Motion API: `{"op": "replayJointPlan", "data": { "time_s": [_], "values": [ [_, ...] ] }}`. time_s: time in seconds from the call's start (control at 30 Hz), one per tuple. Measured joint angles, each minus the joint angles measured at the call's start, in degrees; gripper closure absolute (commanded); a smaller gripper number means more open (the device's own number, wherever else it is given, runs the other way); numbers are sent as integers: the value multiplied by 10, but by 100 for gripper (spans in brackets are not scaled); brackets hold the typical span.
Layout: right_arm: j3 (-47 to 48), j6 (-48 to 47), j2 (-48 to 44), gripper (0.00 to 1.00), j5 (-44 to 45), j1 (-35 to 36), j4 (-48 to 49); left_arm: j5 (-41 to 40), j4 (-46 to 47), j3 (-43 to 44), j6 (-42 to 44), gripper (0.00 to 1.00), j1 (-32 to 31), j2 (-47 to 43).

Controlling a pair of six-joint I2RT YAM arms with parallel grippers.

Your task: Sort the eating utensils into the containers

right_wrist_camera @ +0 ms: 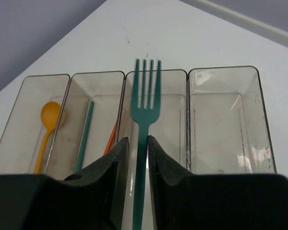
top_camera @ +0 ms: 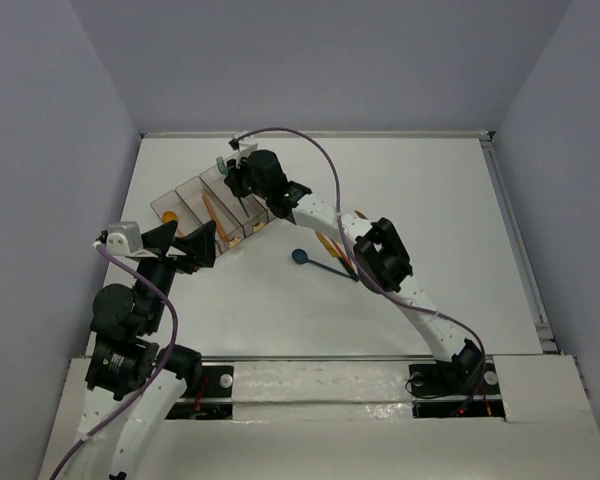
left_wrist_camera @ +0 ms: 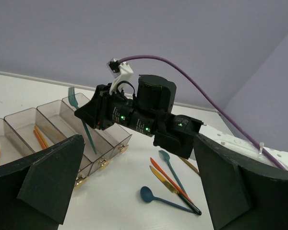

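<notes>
Farthest left in the overhead view, the left gripper (top_camera: 187, 240) is seen just beside the near end of a row of four joined bins (top_camera: 190, 200). Its jaws are spread wide, with nothing between them.

The bins are shown side by side in the right wrist view. An orange spoon (right_wrist_camera: 50, 117) is laid in the leftmost bin, bowl toward the far end. A teal handle (right_wrist_camera: 84, 136) is laid lengthwise in the second bin. An orange piece (right_wrist_camera: 111, 139) is glimpsed by that bin's right wall, mostly hidden behind a finger.

Over the third bin from the left a teal fork (right_wrist_camera: 146, 96) is held, tines pointing away from the wrist. Its handle is pinched by the right gripper (right_wrist_camera: 137, 143), whose jaws are closed down to the handle's width. Whether the fork touches the bin cannot be told.

Right of the bins, loose utensils are gathered on the white table (top_camera: 430, 200) near the centre of the overhead view. A dark blue spoon (top_camera: 300, 257) is laid there with its handle running toward the lower right. In the left wrist view an orange utensil (left_wrist_camera: 172, 183) and a smaller teal spoon (left_wrist_camera: 165, 155) are seen close beside it.
</notes>
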Motion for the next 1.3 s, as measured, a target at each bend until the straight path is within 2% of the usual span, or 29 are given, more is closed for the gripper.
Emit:
{"op": "replayJointPlan", "data": {
  "time_s": [0.13,0.33,0.57,0.67,0.73,0.93,1.03,1.3],
  "values": [
    [1,0,-1,44,1,0,-9,0,0,0,0,1,0,0],
    [-85,-9,-68,49,-6,0,-20,0,0,0,2,1,0,1],
    [-421,-18,-376,59,-16,0,-22,0,0,0,3,1,0,1],
    [-579,-10,-509,56,-17,-6,-12,0,0,0,4,1,0,0],
    [-657,-5,-560,53,-25,-13,-20,0,0,0,4,1,3,0],
    [-753,-13,-550,52,-34,-28,-97,0,0,0,4,1,5,0],
    [-760,-24,-541,51,-38,-29,-132,0,0,0,4,1,5,0],
    [-740,-55,-517,51,-34,-31,-146,4,0,0,4,1,5,0]
  ]
}}
